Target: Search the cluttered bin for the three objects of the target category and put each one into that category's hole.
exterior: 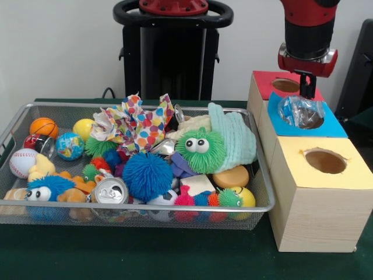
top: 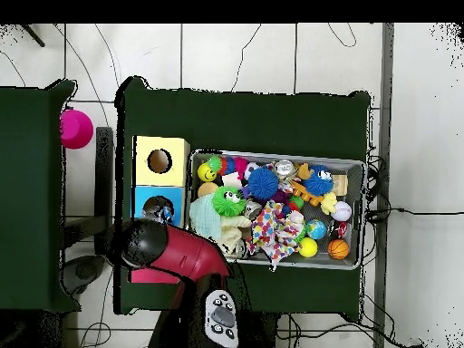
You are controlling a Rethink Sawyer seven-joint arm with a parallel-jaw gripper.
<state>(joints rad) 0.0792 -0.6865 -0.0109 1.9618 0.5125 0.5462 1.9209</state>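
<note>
My gripper (exterior: 306,92) hangs over the blue-topped box (exterior: 335,125), its tip right at the top of a crumpled clear plastic piece (exterior: 300,111) that sits in that box's hole. Whether it touches or holds the plastic is not visible. A red-topped box (exterior: 265,79) with an open hole stands behind. A yellow-topped box (exterior: 349,172) with an empty hole stands in front. In the overhead view the red arm (top: 177,254) covers the gripper, and the plastic (top: 163,214) shows at the blue box (top: 145,198).
The wire bin (exterior: 145,206) holds a soda can (exterior: 111,191), a blue spiky ball (exterior: 147,175), a green fuzzy toy with eyes (exterior: 200,149), a mint cloth (exterior: 236,140), patterned paper (exterior: 140,122), a baseball (exterior: 22,162), a basketball (exterior: 44,126) and several other toys. A pink cup (top: 76,128) stands on the side table.
</note>
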